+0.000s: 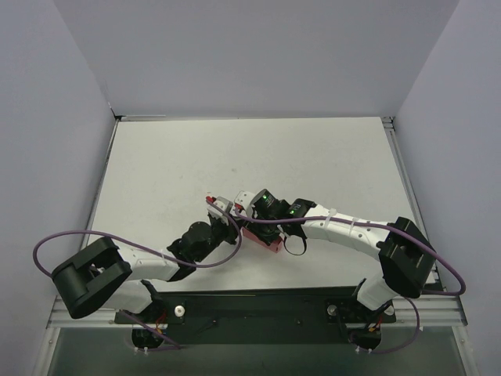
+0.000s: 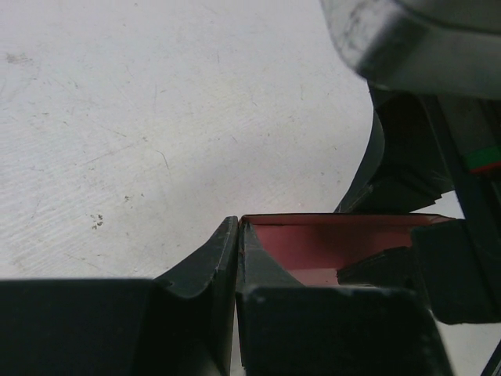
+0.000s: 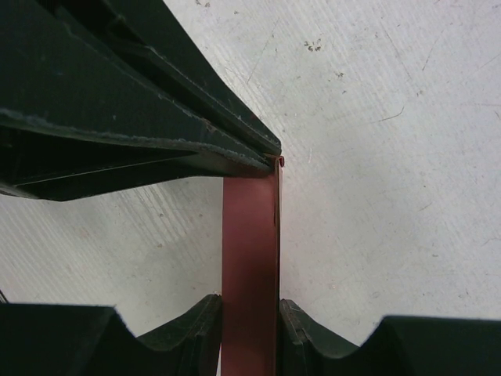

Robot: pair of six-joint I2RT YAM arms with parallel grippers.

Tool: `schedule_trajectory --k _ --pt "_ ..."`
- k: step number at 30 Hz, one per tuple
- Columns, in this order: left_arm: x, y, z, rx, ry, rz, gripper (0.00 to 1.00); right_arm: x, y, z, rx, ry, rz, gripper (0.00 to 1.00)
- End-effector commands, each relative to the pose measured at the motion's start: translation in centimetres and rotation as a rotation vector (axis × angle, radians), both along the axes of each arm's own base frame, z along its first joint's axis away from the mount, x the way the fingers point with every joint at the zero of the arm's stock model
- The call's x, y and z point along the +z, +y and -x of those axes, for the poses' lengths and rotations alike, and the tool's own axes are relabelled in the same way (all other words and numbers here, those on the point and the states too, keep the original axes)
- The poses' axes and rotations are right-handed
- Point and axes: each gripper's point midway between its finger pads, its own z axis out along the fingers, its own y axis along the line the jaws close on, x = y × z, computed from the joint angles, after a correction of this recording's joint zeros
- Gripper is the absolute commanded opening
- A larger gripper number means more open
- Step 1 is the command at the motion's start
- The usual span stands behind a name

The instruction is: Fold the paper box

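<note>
Left wrist view: my left gripper (image 2: 237, 258) pinches narrow on one edge of the paper box (image 2: 329, 244), mid-table (image 1: 235, 157) toward the near side. To the right, my right gripper (image 3: 249, 325) clamps a pink wall of it.

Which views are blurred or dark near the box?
Top external: even, diffuse light, sharp, no glare. Left wrist: left fingers near-black and soft, table sharp. Right wrist: paper box in focus, right fingers underexposed.
</note>
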Motion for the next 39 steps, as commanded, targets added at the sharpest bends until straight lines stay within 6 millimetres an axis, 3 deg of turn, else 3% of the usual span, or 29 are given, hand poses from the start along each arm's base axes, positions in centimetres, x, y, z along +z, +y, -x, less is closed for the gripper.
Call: schedule_trajectory --k 1,13,16,28,35,39 --pt "-6.6 2.8 2.3 0.032 0.125 -0.222 0.00 0.2 -0.2 -0.4 -0.025 -0.021 -0.006 0.22" --pt "-8.0 4.6 2.3 0.095 0.113 -0.336 0.00 0.7 -0.6 -0.8 -0.054 -0.040 -0.010 0.22" --pt "-8.0 4.3 2.4 0.085 0.110 -0.342 0.00 1.1 -0.8 -1.1 -0.088 -0.048 -0.020 0.23" --pt "-7.8 3.9 2.0 0.120 0.094 -0.446 0.00 3.6 -1.9 -1.7 -0.263 -0.081 -0.113 0.43" --pt "-6.9 2.7 1.8 0.120 0.060 -0.489 0.00 4.5 -4.0 -1.5 -0.376 -0.108 -0.132 0.55" --pt "-6.7 2.0 2.0 0.113 0.044 -0.523 0.00 5.1 -6.4 -1.4 -0.476 -0.139 -0.094 0.56"
